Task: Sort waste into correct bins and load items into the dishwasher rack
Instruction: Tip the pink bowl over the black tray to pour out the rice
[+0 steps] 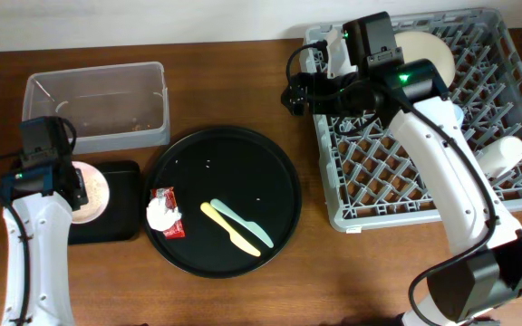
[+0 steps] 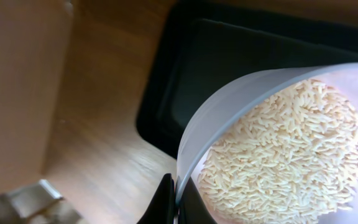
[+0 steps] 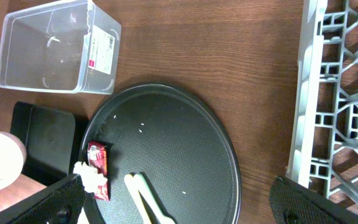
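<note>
White rice-like grains point(image 2: 284, 162) fill the small white bowl point(image 1: 89, 190), which the left gripper point(image 2: 174, 202) pinches by its rim, jaws closed tight on the thin wall. The bowl is held over the shallow black rectangular tray point(image 1: 120, 222), and the wrist view shows it tilted, with the grains heaped inside it. Just behind that tray stands the clear tub point(image 1: 98, 104), upright, with only a few specks on its floor. On the wooden table point(image 1: 333, 272) between the two arms sits the large round black tray point(image 1: 243, 172). It carries the crumpled wrapper point(image 1: 164, 213) at its left edge, and the yellow utensil point(image 1: 216, 217) and pale green utensil point(image 1: 256, 234) lying side by side and touching, plus a few stray grains. The right gripper point(image 1: 295, 88) hangs at the left rim of the grey dishwasher rack point(image 1: 406, 222) with its jaws spread wide and nothing between them. Inside the rack, the cream plate point(image 1: 429, 50) stands near the back and a white cup point(image 1: 501, 154) lies on the right side.
</note>
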{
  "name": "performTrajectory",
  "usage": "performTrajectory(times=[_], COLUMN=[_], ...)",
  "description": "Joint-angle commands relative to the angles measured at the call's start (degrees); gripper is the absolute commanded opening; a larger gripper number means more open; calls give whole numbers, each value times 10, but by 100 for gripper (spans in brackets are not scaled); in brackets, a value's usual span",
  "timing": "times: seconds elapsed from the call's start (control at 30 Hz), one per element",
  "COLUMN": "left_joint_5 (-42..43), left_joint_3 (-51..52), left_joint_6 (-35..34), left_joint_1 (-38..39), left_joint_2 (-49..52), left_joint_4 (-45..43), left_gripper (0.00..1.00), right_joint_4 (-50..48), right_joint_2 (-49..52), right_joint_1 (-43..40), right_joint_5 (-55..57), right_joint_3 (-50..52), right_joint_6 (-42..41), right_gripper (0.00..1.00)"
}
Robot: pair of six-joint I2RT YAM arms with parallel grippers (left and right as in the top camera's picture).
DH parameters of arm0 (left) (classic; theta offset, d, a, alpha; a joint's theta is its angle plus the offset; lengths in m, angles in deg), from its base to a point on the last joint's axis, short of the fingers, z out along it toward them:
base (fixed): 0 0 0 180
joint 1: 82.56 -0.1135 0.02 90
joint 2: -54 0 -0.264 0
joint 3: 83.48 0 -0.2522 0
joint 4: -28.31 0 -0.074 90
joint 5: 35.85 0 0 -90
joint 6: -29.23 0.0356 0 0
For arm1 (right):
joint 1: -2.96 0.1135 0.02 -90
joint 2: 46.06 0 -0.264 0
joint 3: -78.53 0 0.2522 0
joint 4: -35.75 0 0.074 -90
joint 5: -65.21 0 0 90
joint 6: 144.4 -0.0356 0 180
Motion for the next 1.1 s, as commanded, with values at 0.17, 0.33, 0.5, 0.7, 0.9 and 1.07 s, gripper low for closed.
performTrajectory(times=[0.17,0.33,0.5,0.7,0.9,1.07], left_joint_5=[-104,-177,-221,-280,-344,-406], left_joint_3=[6,24,24,24,24,24], left_joint_6=[78,80,80,81,80,80], left_joint_1=[-3,-3,-3,1,30,70], left_joint_2=[4,44,92,119,158,199], left_joint_4=[-26,-58,-86,-118,-123,-145], left_gripper=[1,1,1,1,1,1], right_joint_4=[12,24,27,35,39,46], right_joint_2=[-3,-3,-3,-3,-3,-3], right_joint_1=[-3,-3,-3,-3,-3,-3], right_joint_5=[-3,-3,-3,-3,-3,-3], right_joint_3=[-5,-5,-5,-5,-5,-5], right_joint_6=[2,5,8,8,8,8], right_gripper=[98,98,98,98,98,98])
